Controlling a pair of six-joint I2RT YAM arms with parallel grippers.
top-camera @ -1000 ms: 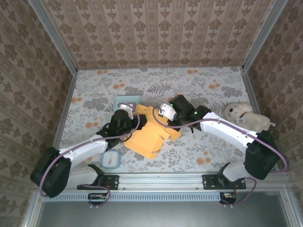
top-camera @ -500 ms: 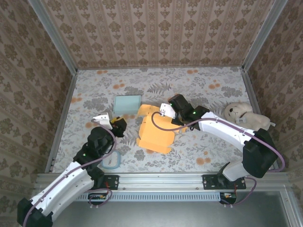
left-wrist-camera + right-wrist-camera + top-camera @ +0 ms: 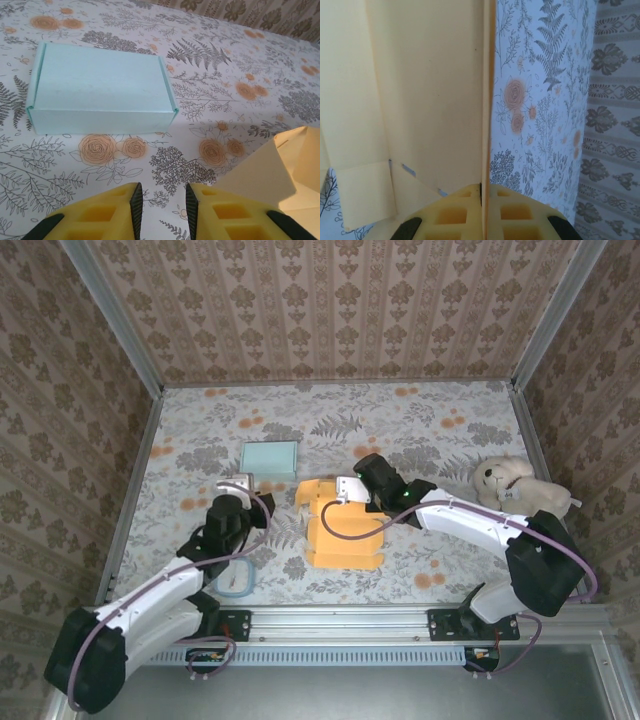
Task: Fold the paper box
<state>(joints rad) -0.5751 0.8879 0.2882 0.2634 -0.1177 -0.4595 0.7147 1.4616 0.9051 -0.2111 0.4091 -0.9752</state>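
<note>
The orange paper box (image 3: 343, 530) lies partly folded in the middle of the floral table (image 3: 420, 420), with one wall panel standing up. My right gripper (image 3: 340, 496) is at the box's far edge, shut on that thin upright panel. In the right wrist view the gripper (image 3: 484, 196) pinches the panel's edge, and the box's inner face (image 3: 425, 90) spreads to the left. My left gripper (image 3: 243, 488) hovers left of the box, apart from it. In the left wrist view that gripper (image 3: 161, 210) is open with only tablecloth between its pads, and a corner of the orange box (image 3: 275, 170) lies to the right.
A closed pale teal box (image 3: 270, 455) (image 3: 100, 90) sits just beyond the left gripper. A plush dog (image 3: 518, 486) lies at the right edge. A small teal-rimmed lid (image 3: 235, 578) lies near the left arm's base. Patterned walls close in three sides.
The left gripper has let go of the orange box and drawn back to the left. The box has turned and settled squarer on the table, with the right gripper still shut on its panel.
</note>
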